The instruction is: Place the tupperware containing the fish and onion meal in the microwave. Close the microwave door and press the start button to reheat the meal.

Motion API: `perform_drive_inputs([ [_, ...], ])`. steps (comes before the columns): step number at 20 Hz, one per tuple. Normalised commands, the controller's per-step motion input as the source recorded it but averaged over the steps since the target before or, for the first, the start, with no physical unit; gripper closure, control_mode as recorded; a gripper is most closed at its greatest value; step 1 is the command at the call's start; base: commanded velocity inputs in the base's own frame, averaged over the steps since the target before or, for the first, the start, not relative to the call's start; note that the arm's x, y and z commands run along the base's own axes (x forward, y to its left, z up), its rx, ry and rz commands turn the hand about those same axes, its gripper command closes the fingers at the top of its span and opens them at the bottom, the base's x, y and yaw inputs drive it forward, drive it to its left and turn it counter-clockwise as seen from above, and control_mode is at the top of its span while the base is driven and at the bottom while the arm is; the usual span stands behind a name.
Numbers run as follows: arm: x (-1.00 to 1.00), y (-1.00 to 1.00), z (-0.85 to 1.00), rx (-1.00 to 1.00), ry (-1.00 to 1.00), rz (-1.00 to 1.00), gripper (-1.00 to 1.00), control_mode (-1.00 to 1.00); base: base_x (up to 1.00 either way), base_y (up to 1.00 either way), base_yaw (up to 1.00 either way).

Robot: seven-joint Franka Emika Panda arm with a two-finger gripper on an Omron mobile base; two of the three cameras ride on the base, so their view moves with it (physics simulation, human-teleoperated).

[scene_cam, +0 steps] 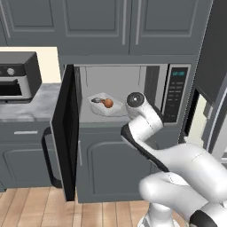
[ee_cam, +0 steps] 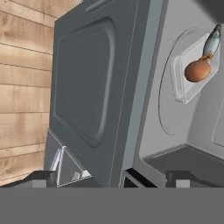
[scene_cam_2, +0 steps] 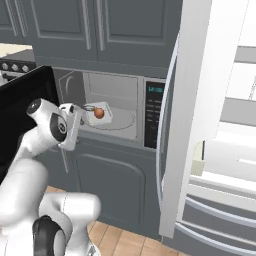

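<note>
Tupperware [scene_cam: 103, 105] with fish [ee_cam: 212, 40] and onion [ee_cam: 197, 70] sits inside the open microwave [scene_cam: 133, 88]; gripper [ee_cam: 111, 178] jaws spread wide, holding nothing.

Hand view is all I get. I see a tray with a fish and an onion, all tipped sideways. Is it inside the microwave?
Observer: Yes. The tray sits flat on the microwave's floor, toward the left.
Operator: Is the door shut?
Observer: No, the door hangs wide open, swung out to the left.
Operator: Where are the buttons?
Observer: On a dark strip down the microwave's right side, with a teal display on top.
Operator: What's beside the microwave?
Observer: A toaster oven stands on the counter to the left.
</note>
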Motion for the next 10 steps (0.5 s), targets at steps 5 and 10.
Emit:
perform_drive_inputs([
  [5, -1.0, 0.19, 0.52, -0.13, 0.02, 0.0, -1.0, -1.0, 0.0, 0.0, 0.0],
  [10, -1.0, 0.22, 0.01, -0.14, -0.01, -0.03, -1.0, -1.0, 0.0, 0.0, 0.0],
])
